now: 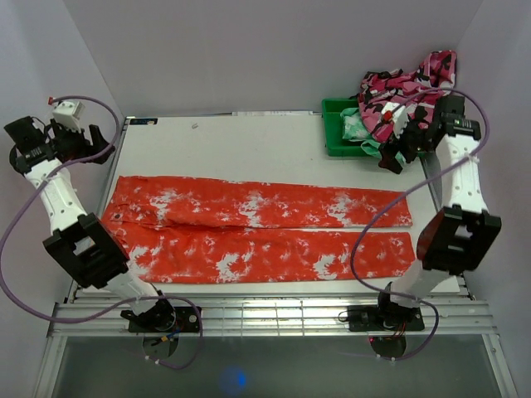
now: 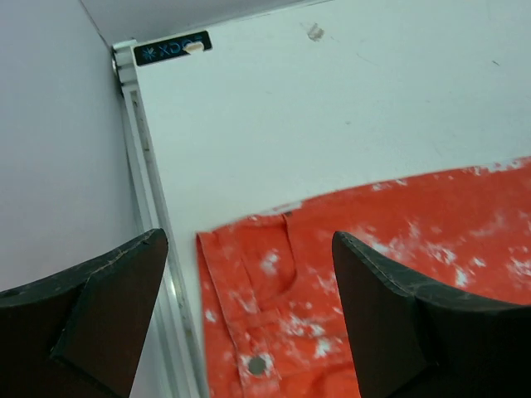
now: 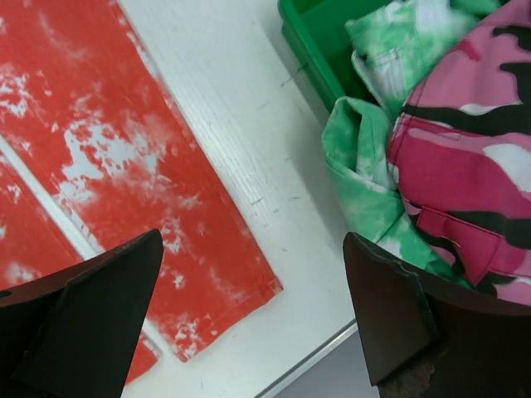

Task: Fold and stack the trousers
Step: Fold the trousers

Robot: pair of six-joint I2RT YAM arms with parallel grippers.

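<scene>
Overhead, the trousers (image 1: 265, 228) lay flat along the table (image 1: 249, 141), between the raised left gripper (image 1: 95, 145) and right gripper (image 1: 397, 157). Left wrist: jaws stood wide, empty, above the trousers' waist corner. Right wrist: jaws stood wide, empty, the leg ends lower-left.

White table (image 1: 249, 141), with a slatted metal rail (image 1: 265, 311) along the near edge and a black label (image 2: 172, 48) at the far left corner. Spread flat across nearly the full width: red-orange, white-splotched trousers (image 1: 257, 228), 2 legs side by side, waistband at the left edge. Set at the far right corner: 1 green plastic bin (image 1: 330, 126), near the far leg's hem, not touching.
</scene>
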